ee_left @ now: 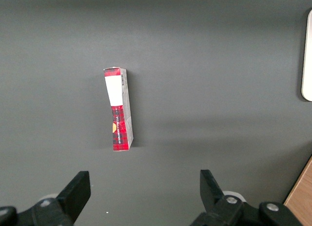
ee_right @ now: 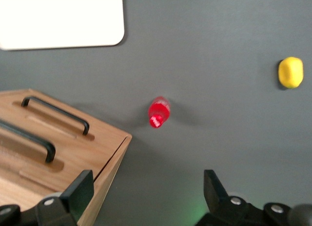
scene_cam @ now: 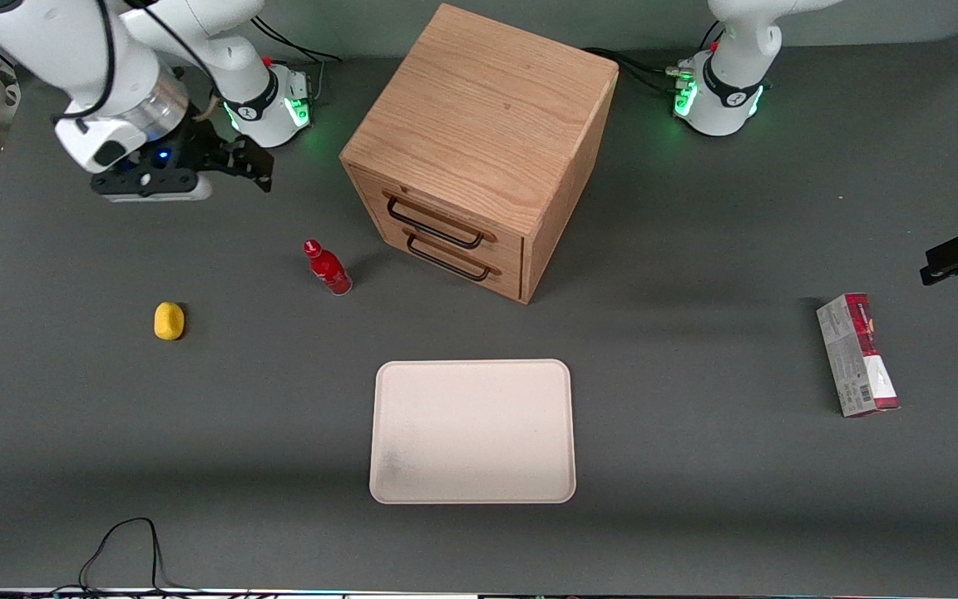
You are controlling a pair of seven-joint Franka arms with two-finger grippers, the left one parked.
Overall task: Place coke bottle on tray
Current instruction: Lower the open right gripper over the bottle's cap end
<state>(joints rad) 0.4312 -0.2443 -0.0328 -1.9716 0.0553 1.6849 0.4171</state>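
While coke bottle [scene_cam: 328,268] stands off tray [scene_cam: 472,431], claw [ee_right: 146,196] hangs spread, empty.

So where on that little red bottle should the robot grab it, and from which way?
Probably around the body, just below the narrow neck, coming down from above. The coke bottle stands upright on the table with open space around it, nearer the front camera than the gripper, which hangs open above the table. Its fingers could straddle the bottle's round sides.
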